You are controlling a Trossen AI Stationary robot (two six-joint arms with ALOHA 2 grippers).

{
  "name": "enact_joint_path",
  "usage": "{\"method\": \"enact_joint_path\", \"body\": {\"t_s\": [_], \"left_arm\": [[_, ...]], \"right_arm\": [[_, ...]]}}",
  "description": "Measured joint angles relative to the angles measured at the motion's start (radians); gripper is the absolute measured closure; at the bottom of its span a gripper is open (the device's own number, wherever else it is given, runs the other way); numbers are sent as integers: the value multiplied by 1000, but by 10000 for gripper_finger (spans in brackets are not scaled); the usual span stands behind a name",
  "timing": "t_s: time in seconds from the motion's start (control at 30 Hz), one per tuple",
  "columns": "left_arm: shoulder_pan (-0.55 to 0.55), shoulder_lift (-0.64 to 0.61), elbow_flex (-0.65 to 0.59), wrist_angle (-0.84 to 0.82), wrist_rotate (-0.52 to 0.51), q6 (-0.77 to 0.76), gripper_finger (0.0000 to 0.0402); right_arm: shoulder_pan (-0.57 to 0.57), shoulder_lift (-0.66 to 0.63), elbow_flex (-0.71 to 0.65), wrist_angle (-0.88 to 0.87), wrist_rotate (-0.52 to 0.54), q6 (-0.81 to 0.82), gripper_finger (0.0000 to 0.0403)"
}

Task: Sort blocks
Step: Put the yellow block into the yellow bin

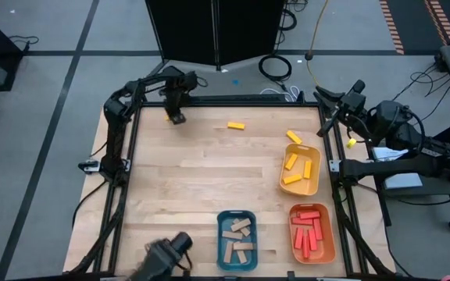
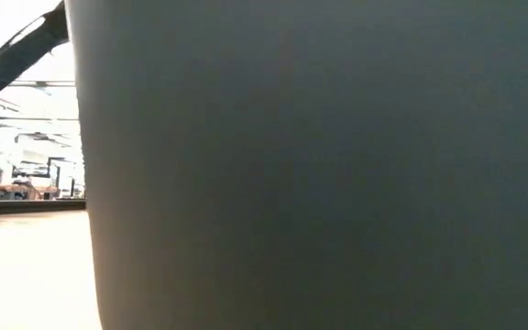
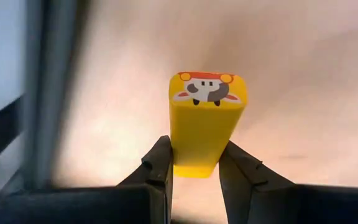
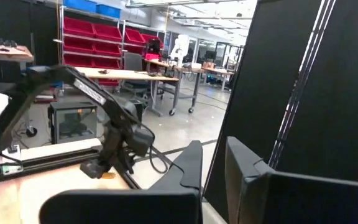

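Yellow block (image 3: 207, 124), rectangular bar w/ cartoon sticker on end face, sits between the left tool's (image 3: 194, 171) fingers, which press its sides, long axis pointing away from tool. Two more yellow blocks lie loose on tabletop: one (image 1: 236, 125) near, off to tool's side; another (image 1: 294, 137) farther out, tilted. Remaining yellow, red, tan blocks lie in trays, well apart from tool.

A pale wooden worktop (image 1: 186, 187) with a dark frame carries three trays. The yellow tray (image 1: 300, 169) lies near the right edge, the orange tray (image 1: 312, 232) sits toward the near right corner, and the blue tray (image 1: 236, 240) lies just beside the orange one at the near edge. Two yellow blocks lie bare on the wood: one (image 1: 236, 125) toward the far middle, another (image 1: 294, 138) just beyond the yellow tray.
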Motion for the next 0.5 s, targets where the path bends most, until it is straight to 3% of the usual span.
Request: {"method": "enact_joint_path", "body": {"t_s": [0.13,0.23,0.3,0.5], "left_arm": [[-104,-97,3,43,348,-22,325],[-209,-161,3,169,559,-67,325],[-290,-193,4,288,592,-98,325],[-498,-191,4,666,566,-112,325]], "right_arm": [[-1,0,0,17,5,-4,403],[-5,-1,0,27,8,-20,403],[-8,0,0,26,7,-26,403],[-8,-1,0,26,-1,-27,403]]}}
